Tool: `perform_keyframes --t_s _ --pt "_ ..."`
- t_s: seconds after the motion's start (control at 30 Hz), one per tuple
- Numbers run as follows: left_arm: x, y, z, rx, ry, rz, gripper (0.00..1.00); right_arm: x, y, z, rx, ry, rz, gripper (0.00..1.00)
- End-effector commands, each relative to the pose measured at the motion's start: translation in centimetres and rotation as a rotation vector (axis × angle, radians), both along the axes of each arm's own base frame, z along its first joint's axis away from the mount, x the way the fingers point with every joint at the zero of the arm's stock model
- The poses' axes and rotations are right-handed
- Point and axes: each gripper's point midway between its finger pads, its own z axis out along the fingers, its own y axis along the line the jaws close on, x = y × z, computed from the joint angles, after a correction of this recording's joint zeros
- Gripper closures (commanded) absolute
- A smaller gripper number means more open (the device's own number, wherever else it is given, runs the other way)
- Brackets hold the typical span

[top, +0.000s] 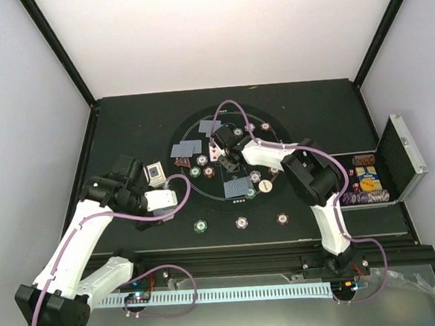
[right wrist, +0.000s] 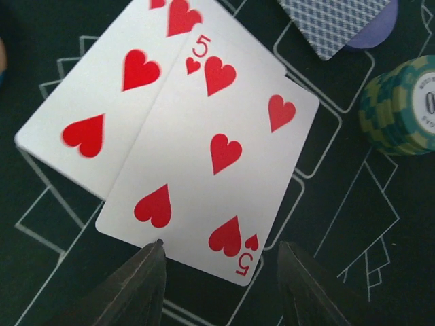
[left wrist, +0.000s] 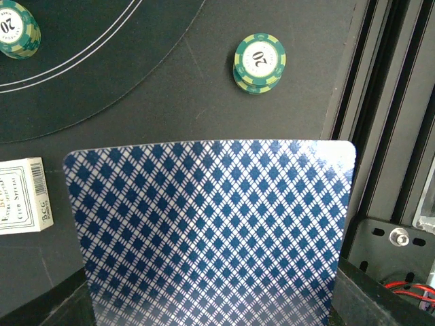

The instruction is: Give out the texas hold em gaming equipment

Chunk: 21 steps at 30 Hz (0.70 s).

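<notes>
I have the left pincer clamped tight on a blue-diamond-backed card. It is held flat over the near left part of the table, beside a small card box and short of a green chip stack. Whether that is one card or a thin pile I cannot tell. The right pincer is out over the middle of the printed ring, its two fingers apart and gripping nothing. Their tips sit just at the near edge of a five of hearts, which lies face up and overlaps a second heart card. From above I see face-down cards left of the centre, with more at the far side of the ring and on the near side by a white disc. Small stacks of chips are dotted among them. Along the ring's near edge the green chip stack, a pale stack and a red stack sit well apart. I judge the job to be well under way: hands look dealt, several places have chips, and two shared cards are laid out. More face-up cards seem due from the left side's hold. The open case at the right has spare chips in it, so some sharing out may be left.
</notes>
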Motion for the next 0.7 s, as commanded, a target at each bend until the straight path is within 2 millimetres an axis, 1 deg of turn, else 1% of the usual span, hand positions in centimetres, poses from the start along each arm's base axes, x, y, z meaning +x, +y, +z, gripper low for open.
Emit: perform_keyframes --t_s 0.0,0.1,0.17,0.2,0.27,0.3,0.33,0.37,0.4,0.5,0.53,0.57,0.67 --pt "0.2 0.2 1.0 0.007 -0.022 -0.001 0.98 1.2 -1.6 -1.1 -0.046 -0.006 -0.07 0.53" --pt "0.2 0.2 0.9 0.009 -0.019 0.0 0.98 1.2 -1.1 -0.1 -0.011 -0.006 -0.076 0.53" --pt "0.2 0.2 1.0 0.007 -0.02 0.0 0.98 0.8 -0.3 1.6 0.065 0.001 -0.084 0.51" --pt "0.2 0.1 1.1 0.003 -0.022 -0.001 0.98 0.5 0.2 2.9 0.12 0.005 -0.088 0.5" --pt "0.2 0.0 1.2 -0.003 -0.022 -0.002 0.98 -0.4 0.9 6.0 0.247 0.018 -0.119 0.42" --pt "0.2 0.0 1.2 -0.006 -0.021 -0.003 0.98 -1.2 1.6 8.5 0.336 0.028 -0.115 0.39" --pt "0.2 0.0 1.2 -0.008 -0.02 -0.004 0.98 -2.3 2.5 9.9 0.421 0.066 -0.105 0.34" --pt "0.2 -0.1 1.1 -0.009 -0.019 -0.004 0.98 -3.3 3.1 11.4 0.499 0.103 -0.1 0.32" --pt "0.2 -0.1 1.0 -0.009 -0.019 -0.004 0.98 -4.7 4.0 12.9 0.587 0.154 -0.085 0.31" --pt "0.1 -0.2 1.0 -0.016 -0.016 -0.004 0.98 -9.5 6.4 15.9 0.851 0.348 -0.026 0.31" --pt "0.2 -0.2 1.0 -0.019 -0.018 -0.004 0.98 -11.3 7.1 16.4 0.923 0.414 -0.005 0.31" --pt "0.2 -0.3 1.0 -0.023 -0.018 -0.005 0.99 -12.9 8.0 17.5 0.991 0.457 0.026 0.31" --pt "0.2 -0.4 1.2 -0.028 -0.019 -0.006 0.99 -17.7 10.0 18.0 1.099 0.589 0.069 0.32"
